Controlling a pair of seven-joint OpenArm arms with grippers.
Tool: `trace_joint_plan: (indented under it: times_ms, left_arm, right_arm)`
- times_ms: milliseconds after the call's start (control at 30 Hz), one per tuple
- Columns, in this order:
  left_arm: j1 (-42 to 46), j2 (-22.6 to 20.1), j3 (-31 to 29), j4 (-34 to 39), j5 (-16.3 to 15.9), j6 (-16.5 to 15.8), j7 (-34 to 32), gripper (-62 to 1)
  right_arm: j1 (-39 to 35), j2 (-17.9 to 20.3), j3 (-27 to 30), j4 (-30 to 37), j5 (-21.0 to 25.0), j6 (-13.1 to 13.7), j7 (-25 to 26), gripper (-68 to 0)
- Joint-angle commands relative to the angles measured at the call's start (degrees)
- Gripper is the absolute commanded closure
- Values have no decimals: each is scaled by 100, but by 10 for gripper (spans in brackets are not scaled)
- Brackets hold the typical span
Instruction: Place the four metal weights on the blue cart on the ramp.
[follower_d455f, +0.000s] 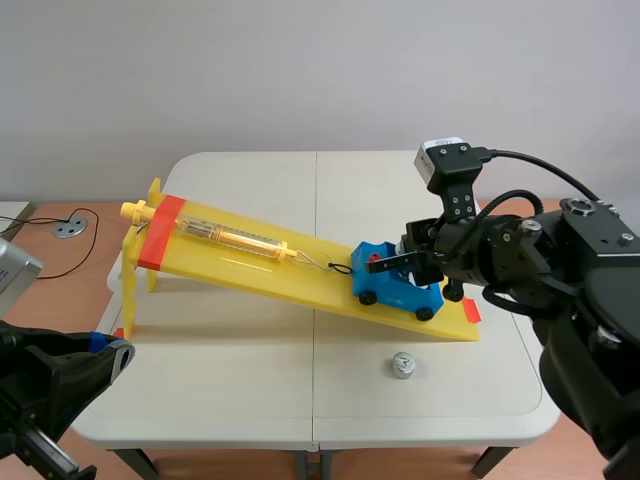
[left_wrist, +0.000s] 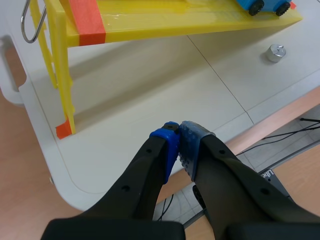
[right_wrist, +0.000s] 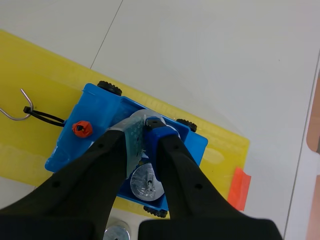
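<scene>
The blue cart (follower_d455f: 395, 285) sits near the low end of the yellow ramp (follower_d455f: 250, 265). My right gripper (follower_d455f: 388, 263) hovers just over the cart bed (right_wrist: 100, 110), fingers shut together with a metal weight held by its thin hook between them. One metal weight (right_wrist: 146, 182) lies in the cart under the fingers; the rest of the bed is hidden by them. Another weight (follower_d455f: 403, 365) stands on the table below the ramp, also seen as the weight (right_wrist: 116, 233) and the weight (left_wrist: 275, 52). My left gripper (left_wrist: 179, 131) is shut on nothing above the table's near left edge, far from the cart (left_wrist: 262, 5).
A yellow spring scale (follower_d455f: 235, 238) lies along the ramp, its hook (right_wrist: 17, 107) tied to the cart by a black loop. The ramp's raised end stands on yellow legs (left_wrist: 62, 80) at the left. Orange-red tape marks both ramp ends.
</scene>
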Motion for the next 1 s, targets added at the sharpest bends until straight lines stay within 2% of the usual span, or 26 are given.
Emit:
trace_joint_plan:
  times_ms: [0,67,133,233,367,567,800,967]
  left_arm:
    - [-50,28,-94,361,-424,-103,-553,-51]
    - [-50,28,-94,361,-424,-103,-553,-51]
    - [-50,28,-94,361,-424,-103,-553,-51]
    - [-50,28,-94,361,-424,-103,-553,-51]
    - [-50,28,-94,361,-424,-103,-553,-51]
    - [-50,28,-94,361,-424,-103,-553,-51]
    - [-50,28,-94,361,-424,-103,-553,-51]
    - [-50,28,-94,361,-424,-103,-553,-51]
  right_arm:
    - [750,-33,-61,365,129,-234,984,-6]
    - [752,-33,-66,365,129,-199,984,-20]
    - [750,-33,-66,365,129,-157,984,-76]
    - [750,-13,-63,380,131,68,981,-162]
    - [745,31,-24,542,133,245,909,-215]
    - [369,339,66,1436,328,326,595,-220]
    - [-485,994,68,2549,675,391,483,-220]
    - [-1121,1399,310,3161,981,417,345,-220]
